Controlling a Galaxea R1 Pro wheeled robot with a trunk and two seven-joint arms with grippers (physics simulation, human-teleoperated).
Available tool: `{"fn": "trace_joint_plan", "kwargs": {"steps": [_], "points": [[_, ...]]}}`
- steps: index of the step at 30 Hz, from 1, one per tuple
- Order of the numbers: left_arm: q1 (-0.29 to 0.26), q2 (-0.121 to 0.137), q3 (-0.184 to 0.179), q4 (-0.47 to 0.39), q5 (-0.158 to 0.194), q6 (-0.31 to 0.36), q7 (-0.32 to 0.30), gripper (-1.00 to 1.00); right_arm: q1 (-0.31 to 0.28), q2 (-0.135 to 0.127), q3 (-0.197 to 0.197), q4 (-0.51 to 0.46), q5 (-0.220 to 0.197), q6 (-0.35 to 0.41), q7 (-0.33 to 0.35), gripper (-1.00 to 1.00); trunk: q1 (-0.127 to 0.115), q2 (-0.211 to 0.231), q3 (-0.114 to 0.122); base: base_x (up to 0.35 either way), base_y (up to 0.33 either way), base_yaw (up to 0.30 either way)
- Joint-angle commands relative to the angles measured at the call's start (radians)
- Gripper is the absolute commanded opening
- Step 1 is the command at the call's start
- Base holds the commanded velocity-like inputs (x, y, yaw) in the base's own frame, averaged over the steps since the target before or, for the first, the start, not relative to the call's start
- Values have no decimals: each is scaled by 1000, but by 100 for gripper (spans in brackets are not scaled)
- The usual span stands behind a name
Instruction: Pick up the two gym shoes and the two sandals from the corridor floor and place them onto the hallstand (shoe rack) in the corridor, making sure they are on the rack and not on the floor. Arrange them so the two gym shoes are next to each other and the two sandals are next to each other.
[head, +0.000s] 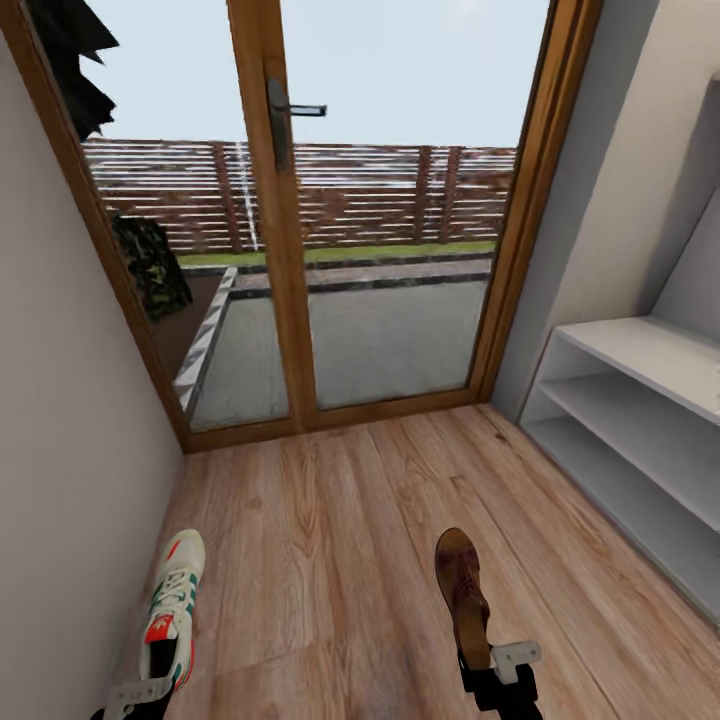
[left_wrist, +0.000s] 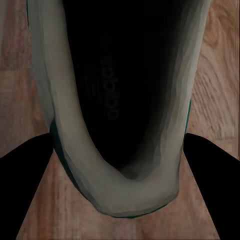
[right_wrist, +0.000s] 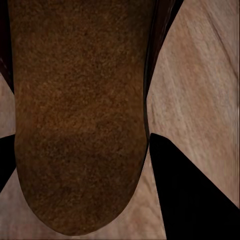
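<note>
One white gym shoe (head: 175, 600) with green stripes and a red-orange tongue patch points toward the door at the lower left, with my left gripper (head: 150, 688) shut on its heel end. In the left wrist view its dark opening (left_wrist: 120, 100) sits between the black fingers (left_wrist: 25, 167). One dark brown sandal (head: 462, 585) points forward at the lower right, my right gripper (head: 492, 668) shut on its heel. In the right wrist view its tan footbed (right_wrist: 75, 115) lies beside a black finger (right_wrist: 195, 190). The pale hallstand (head: 650, 355) stands at the right with bare shelves.
A wood-framed glass door (head: 270, 200) with a dark handle (head: 285, 110) closes the corridor ahead. A white wall (head: 60, 450) runs close along the left. The wood-plank corridor floor (head: 330, 520) stretches between the wall and the rack.
</note>
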Motion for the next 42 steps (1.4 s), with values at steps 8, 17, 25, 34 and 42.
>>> {"fn": "trace_joint_plan", "kwargs": {"steps": [8,17,25,34,42], "points": [[0,-1,8,0,-6,-4,-7,-100,-1,0,-2,1,4,-3,2,-100,0,0,-1,335,0,-262],[0,-1,8,0,-6,-4,-7,-100,-1,0,-3,2,4,-3,1,-100,0,0,-1,326,0,-263],[0,-1,8,0,-6,-4,-7,-100,-1,0,-2,2,4,-3,2,-100,0,0,-1,93,0,-263],[-1,-1,8,11,-8,-5,-7,-100,-1,0,-2,2,4,-3,2,-100,0,0,-1,2,0,-263],[0,0,8,24,-8,-7,-7,-100,-1,0,-2,2,4,-3,2,-100,0,0,-1,0,0,-263]]}}
